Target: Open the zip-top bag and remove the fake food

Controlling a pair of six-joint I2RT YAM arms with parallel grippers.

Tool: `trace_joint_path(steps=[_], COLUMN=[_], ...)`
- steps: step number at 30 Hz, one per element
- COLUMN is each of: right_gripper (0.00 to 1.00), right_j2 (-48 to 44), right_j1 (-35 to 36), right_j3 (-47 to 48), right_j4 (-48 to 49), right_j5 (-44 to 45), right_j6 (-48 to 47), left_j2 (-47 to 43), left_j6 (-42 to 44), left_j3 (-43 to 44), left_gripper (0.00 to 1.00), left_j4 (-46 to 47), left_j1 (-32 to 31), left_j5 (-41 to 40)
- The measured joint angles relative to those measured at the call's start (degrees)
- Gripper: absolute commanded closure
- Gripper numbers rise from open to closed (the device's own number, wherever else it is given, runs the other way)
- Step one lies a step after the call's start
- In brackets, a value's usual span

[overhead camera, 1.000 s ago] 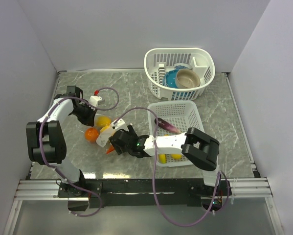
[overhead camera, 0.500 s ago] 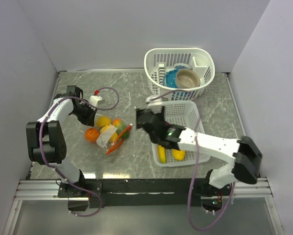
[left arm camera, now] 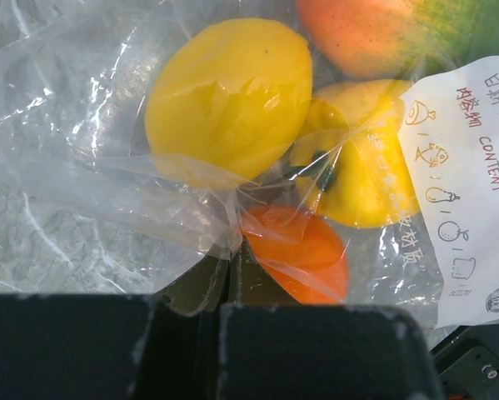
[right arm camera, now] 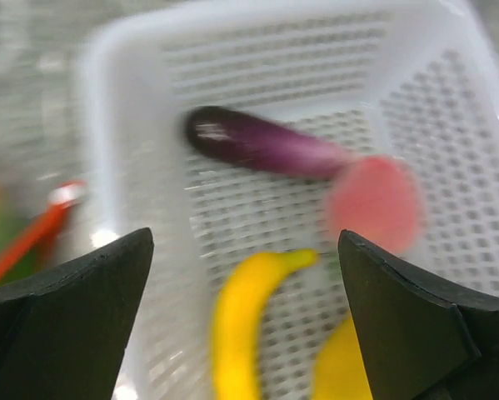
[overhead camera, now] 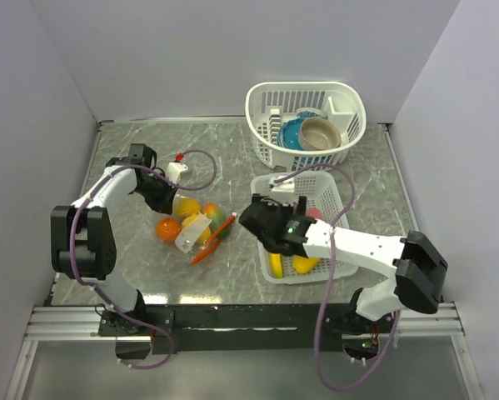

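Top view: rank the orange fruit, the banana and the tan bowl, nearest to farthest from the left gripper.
From the left gripper:
1. Orange fruit, inside the zip-top bag beside it.
2. Banana, in the rectangular basket, right of the bag.
3. Tan bowl, in the round basket, far right.

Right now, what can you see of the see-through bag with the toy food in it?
The zip-top bag is clear, crinkly, shiny plastic with a red-orange zipper strip along its mouth and a white label printed with small pictures. It lies on the grey table, mouth toward the white basket. Yellow, orange and green toy food shows through it. The left hand is shut on a fold of its plastic at the far end from the zipper.
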Motion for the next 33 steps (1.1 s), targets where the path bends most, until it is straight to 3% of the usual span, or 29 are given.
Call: trace_joint_path(steps=[5, 9, 11, 17, 21, 33], right_gripper=[0.05, 0.30, 0.33, 0.29, 0.18, 0.16], right_j2=[-1.8, 3.3, 8.9, 19.8, 22.2, 27.3], right_j1=[7.6, 10.3, 11.0, 11.5, 11.3, 5.5], right_j3=[0.0, 0.9, 1.9, 1.9, 2.9, 8.9], right_j4=[14.2, 22.6, 26.1, 28.5, 29.1, 34.4], right_j5=[-3.5, -8.5, -11.6, -17.6, -19.1, -21.9], right_j6=[-10.3, -15.5, -17.4, -19.5, -20.1, -22.5], left_j2=[0.0, 0.0, 0.0, 0.3, 0.9, 1.0], left_j6=[-0.1, 0.0, 0.0, 0.0, 0.0, 0.1], left_j3=[0.0, -0.1, -0.2, -0.5, -0.5, -0.9], left_gripper=[0.99, 0.99, 0.99, 0.99, 0.99, 0.99], left_j4=[0.5, 0.9, 1.0, 1.4, 1.6, 1.9], left_j1=[0.0, 0.0, 0.0, 0.1, 0.1, 0.2], left_j5=[-0.6, -1.4, -1.6, -1.7, -1.7, -1.7])
